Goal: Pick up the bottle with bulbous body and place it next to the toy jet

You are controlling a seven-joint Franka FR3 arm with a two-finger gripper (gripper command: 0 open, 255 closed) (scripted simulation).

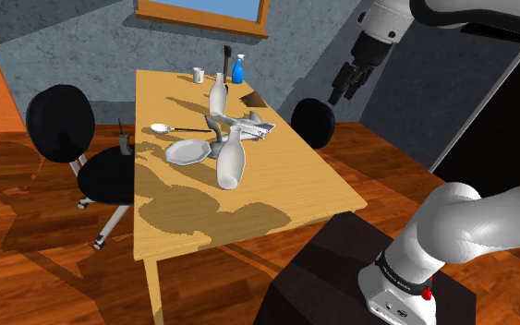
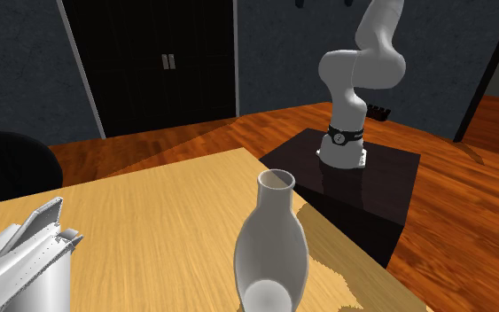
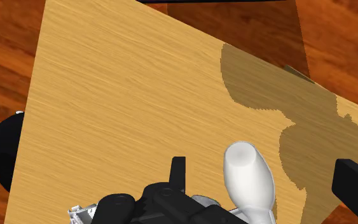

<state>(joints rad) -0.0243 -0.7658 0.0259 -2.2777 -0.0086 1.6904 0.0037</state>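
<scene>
The bulbous bottle (image 1: 231,159) is pale grey-white with a narrow neck and stands upright near the middle of the wooden table (image 1: 175,217). It rises close to the camera in the second exterior view (image 2: 271,244), and the wrist view looks down on it (image 3: 248,178). Just behind it in the shoulder view lies the white and grey toy jet (image 1: 248,126), with its wing at the second exterior view's left (image 2: 26,253). My black gripper (image 1: 348,86) hangs high above the table's edge at the shoulder view's right, well away from the bottle, open and empty. One finger (image 3: 355,189) shows beside the bottle.
A grey plate (image 1: 188,150), a spoon (image 1: 161,127), a second taller bottle (image 1: 217,95), a cup (image 1: 199,75) and a blue spray bottle (image 1: 239,69) share the table. Black chairs (image 1: 64,125) (image 1: 313,120) stand on both sides. The dark stand (image 2: 354,177) lies near the table's corner.
</scene>
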